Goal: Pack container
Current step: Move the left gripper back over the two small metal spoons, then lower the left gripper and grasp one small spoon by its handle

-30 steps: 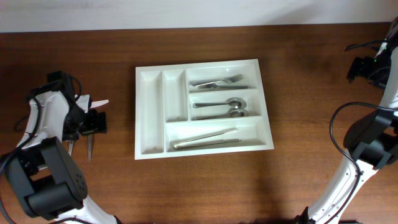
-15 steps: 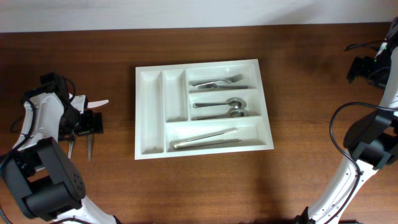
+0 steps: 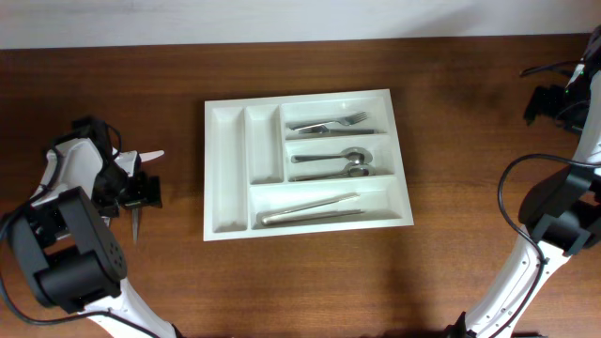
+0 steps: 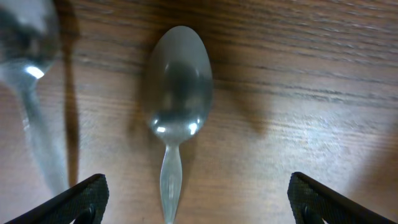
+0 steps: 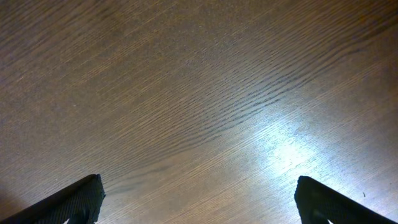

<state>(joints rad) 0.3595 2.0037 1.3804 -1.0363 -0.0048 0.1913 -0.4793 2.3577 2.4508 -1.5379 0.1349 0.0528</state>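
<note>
The white cutlery tray (image 3: 225, 169) lies mid-table. Its wide compartments hold forks (image 3: 329, 123), spoons (image 3: 333, 163) and knives (image 3: 310, 210); the two narrow ones show nothing inside. My left gripper (image 3: 141, 191) hovers low over loose cutlery left of the tray. In the left wrist view it is open (image 4: 198, 205), with a metal spoon (image 4: 177, 93) lying on the wood between its fingers and a second spoon (image 4: 25, 62) at the left edge. My right gripper (image 3: 554, 103) is at the far right, open and empty over bare wood (image 5: 198, 199).
A spoon's handle lies on the table just below the left gripper, and a pale utensil tip (image 3: 152, 154) sticks out above it. The left arm's base (image 3: 70, 253) stands at the front left, the right arm's base (image 3: 554, 225) at the right.
The left arm swung slightly left, then back right and a little nearer. Nothing was picked up. The right arm and the tray did not move.
</note>
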